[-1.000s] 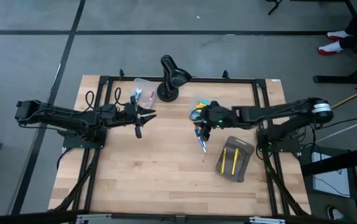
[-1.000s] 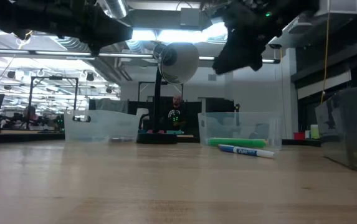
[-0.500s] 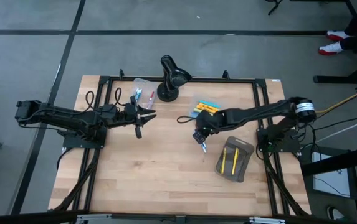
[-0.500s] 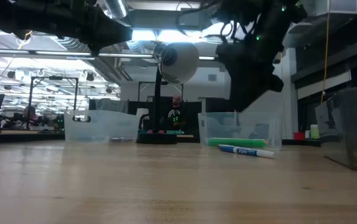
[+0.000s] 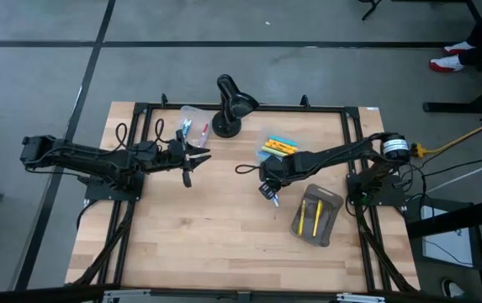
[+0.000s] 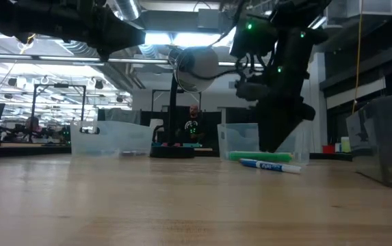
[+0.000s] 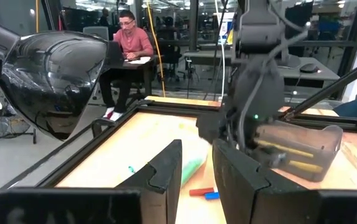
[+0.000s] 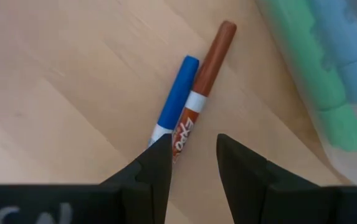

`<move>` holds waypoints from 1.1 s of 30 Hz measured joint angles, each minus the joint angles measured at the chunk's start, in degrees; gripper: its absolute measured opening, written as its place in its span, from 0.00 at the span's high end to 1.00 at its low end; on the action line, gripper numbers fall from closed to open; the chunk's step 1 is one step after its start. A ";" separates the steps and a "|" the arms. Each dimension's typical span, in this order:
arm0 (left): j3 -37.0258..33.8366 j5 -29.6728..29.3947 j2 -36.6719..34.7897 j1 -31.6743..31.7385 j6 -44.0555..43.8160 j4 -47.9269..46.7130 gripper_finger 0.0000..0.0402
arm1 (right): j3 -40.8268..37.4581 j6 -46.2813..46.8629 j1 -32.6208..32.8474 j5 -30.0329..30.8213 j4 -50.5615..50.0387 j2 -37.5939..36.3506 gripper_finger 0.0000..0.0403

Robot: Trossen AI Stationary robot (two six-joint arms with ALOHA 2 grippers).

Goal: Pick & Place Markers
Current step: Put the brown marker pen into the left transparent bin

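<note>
Wood table [image 5: 198, 236] under an open workshop floor, a person seated far behind. Near edge, about 4 o'clock: grey bin [image 5: 315, 215] with yellow markers inside. Toward centre, right gripper [image 8: 192, 163] hangs just above two loose markers, blue marker [image 8: 174, 103] and orange marker [image 8: 204, 84], lying side by side and touching. Their long axes run straight away from the fingers, near ends just below the gap. Jaws part-spread, pinching nothing. Right arm is clearly nearer. Clear bin [image 5: 276, 146] of markers just beyond, 1 o'clock. Left gripper [image 5: 187, 178] waits at 10 o'clock, fingers apart, empty, beside a clear bin [image 5: 192, 123]. Black lamp [image 5: 231, 104] at 12.
</note>
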 joint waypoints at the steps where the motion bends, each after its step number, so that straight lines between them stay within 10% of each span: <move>1: 0.00 0.07 0.00 0.02 0.00 0.34 0.79 | 0.00 -0.14 0.00 0.00 -0.01 0.58 0.69; 10: 0.00 11.80 0.00 0.00 2.40 5.63 0.79 | 0.04 -1.65 -0.17 2.34 0.07 3.31 0.69; 33: 0.00 12.08 0.00 0.01 1.95 5.59 0.79 | -0.14 1.64 1.01 0.91 4.36 4.45 0.69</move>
